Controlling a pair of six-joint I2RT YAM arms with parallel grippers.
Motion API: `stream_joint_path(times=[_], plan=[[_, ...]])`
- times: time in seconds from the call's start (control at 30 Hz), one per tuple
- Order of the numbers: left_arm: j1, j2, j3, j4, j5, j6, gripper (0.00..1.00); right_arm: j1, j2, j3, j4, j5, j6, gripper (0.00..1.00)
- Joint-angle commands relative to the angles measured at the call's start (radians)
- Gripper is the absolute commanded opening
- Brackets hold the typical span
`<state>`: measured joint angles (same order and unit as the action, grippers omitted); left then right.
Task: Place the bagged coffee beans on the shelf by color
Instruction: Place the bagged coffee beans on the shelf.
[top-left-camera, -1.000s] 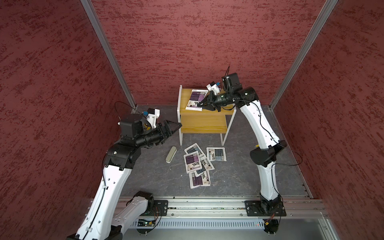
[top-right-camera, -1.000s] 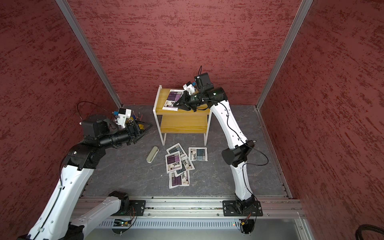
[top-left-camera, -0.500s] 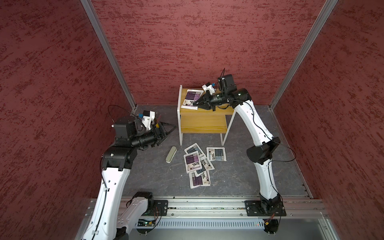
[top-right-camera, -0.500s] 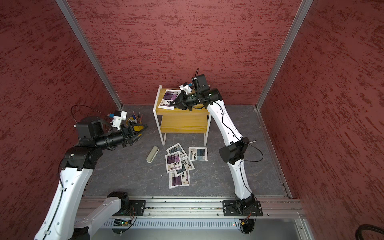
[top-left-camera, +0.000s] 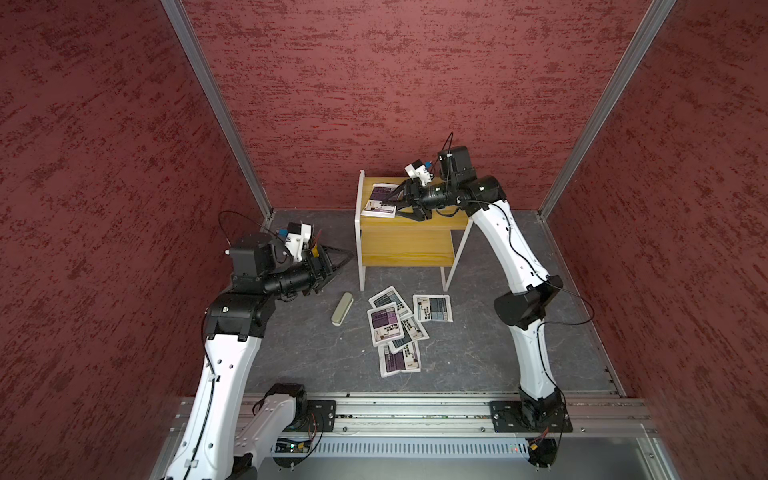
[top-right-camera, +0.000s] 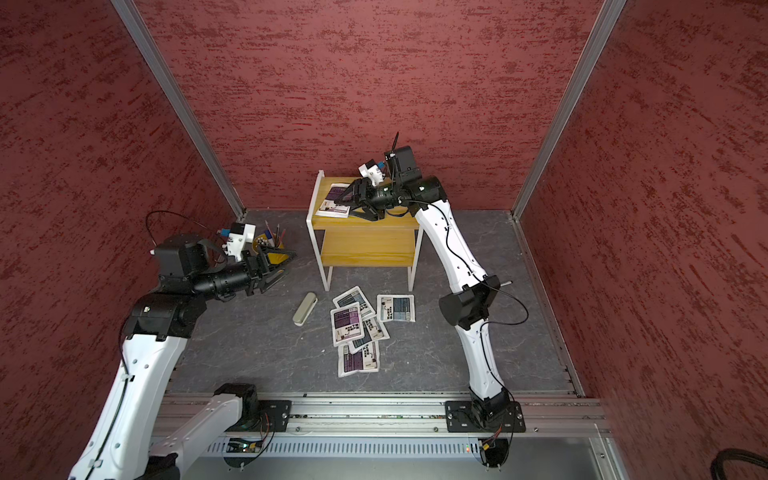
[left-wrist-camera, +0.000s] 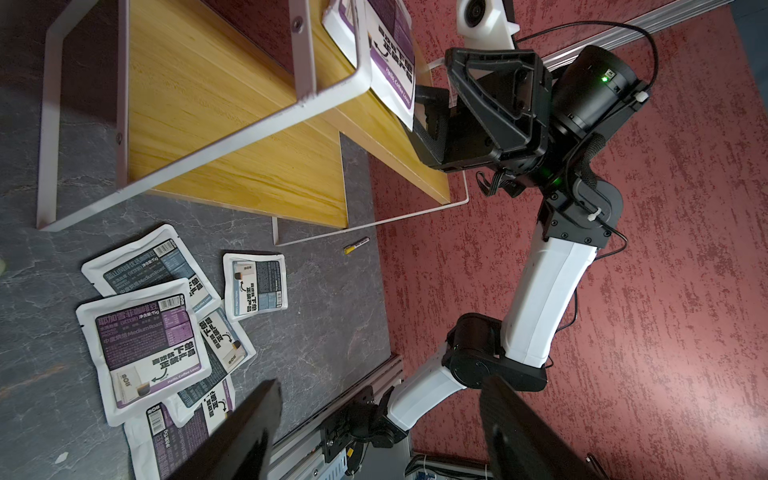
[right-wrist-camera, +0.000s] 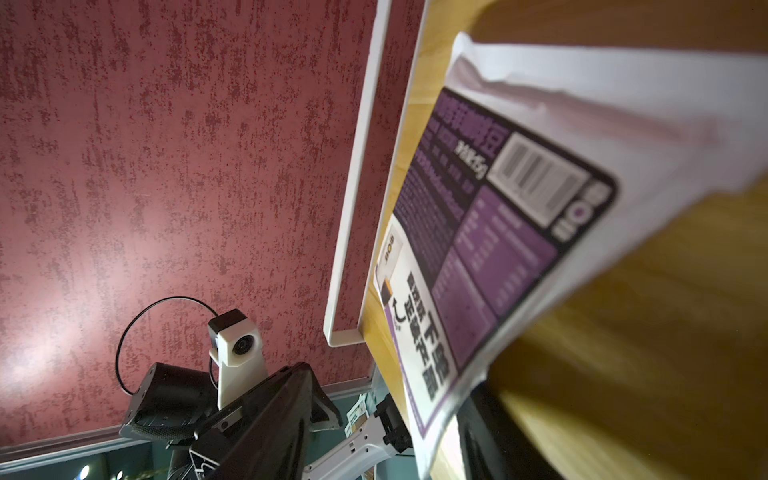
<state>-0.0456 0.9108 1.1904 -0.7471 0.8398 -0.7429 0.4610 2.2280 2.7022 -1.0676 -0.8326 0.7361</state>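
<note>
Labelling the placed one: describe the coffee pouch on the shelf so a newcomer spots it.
Find the yellow two-tier shelf near the back wall. On its top board lies one flat white pouch with a purple label. It is the only pouch off the floor; the other five lie in front of the shelf.

The left arm (top-left-camera: 226, 361) is rising from its base, bending at the elbow and carrying the left gripper (top-left-camera: 343, 264) roughly level, pointing toward the robot's right, with its fingers (left-wrist-camera: 249, 432) standing wide apart. The right arm (top-left-camera: 513, 249) is arching high and forward. The right gripper (top-left-camera: 390, 206) is pointing toward the robot's left, its fingers (left-wrist-camera: 494, 83) spreading apart.
</note>
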Motion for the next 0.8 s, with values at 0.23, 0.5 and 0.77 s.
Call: stream_joint_path(times=[0.23,0.5,0.77], plan=[[0.004,-0.002,-0.008,0.008,0.011,0.021,0.83,-0.006,-0.036,0.008,-0.099,0.278,-0.055,0.62],[0.005,0.006,-0.009,0.003,0.003,0.03,0.85,0.007,-0.03,0.009,-0.109,0.376,-0.077,0.63],[0.005,0.01,-0.005,-0.006,-0.005,0.046,0.87,0.014,0.002,0.009,-0.01,0.341,-0.067,0.65]])
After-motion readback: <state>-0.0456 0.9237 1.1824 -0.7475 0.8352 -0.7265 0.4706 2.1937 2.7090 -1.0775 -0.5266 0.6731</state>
